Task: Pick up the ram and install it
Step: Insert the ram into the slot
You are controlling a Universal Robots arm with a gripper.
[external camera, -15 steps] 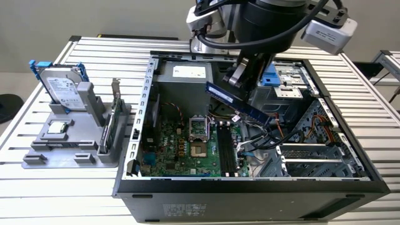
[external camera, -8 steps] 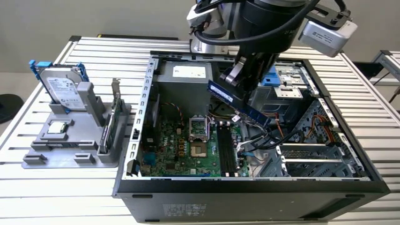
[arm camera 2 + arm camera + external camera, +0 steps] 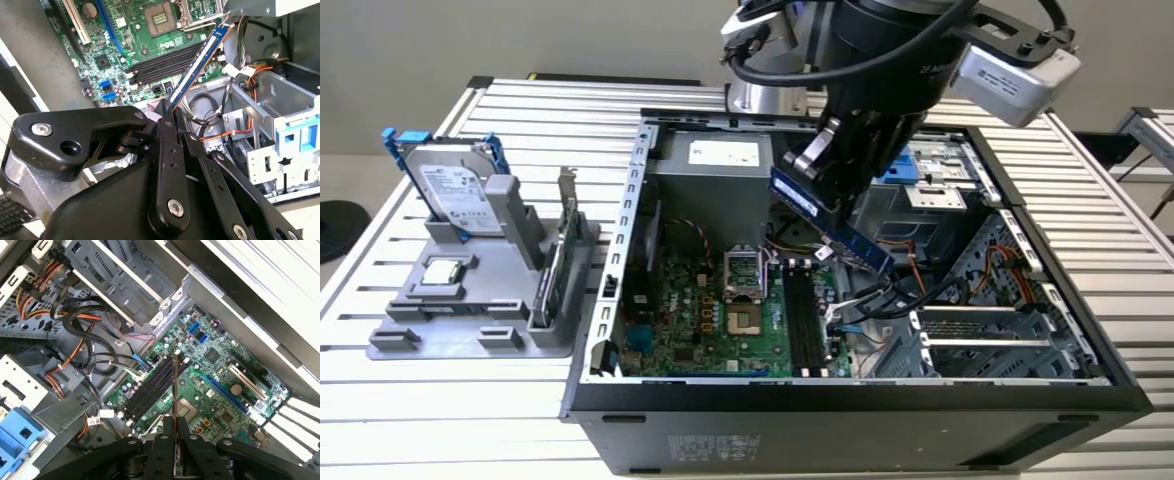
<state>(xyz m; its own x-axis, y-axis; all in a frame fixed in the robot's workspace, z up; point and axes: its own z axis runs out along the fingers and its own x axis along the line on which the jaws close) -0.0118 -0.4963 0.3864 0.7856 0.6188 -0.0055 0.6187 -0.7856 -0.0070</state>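
Exterior view: slim blue ram (image 3: 861,250) in end effector (image 3: 834,195)

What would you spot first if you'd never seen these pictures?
The big black gripper holding the blue ram tilted above the open case. Under it lies the green motherboard with its black slots empty. On the exterior view's left, a hard drive stands in a gray rack.

Blue ram (image 3: 200,62) — dark chips in a row, green motherboard (image 3: 707,320), black gripper (image 3: 167,111), pale grey slatted table (image 3: 1121,230).
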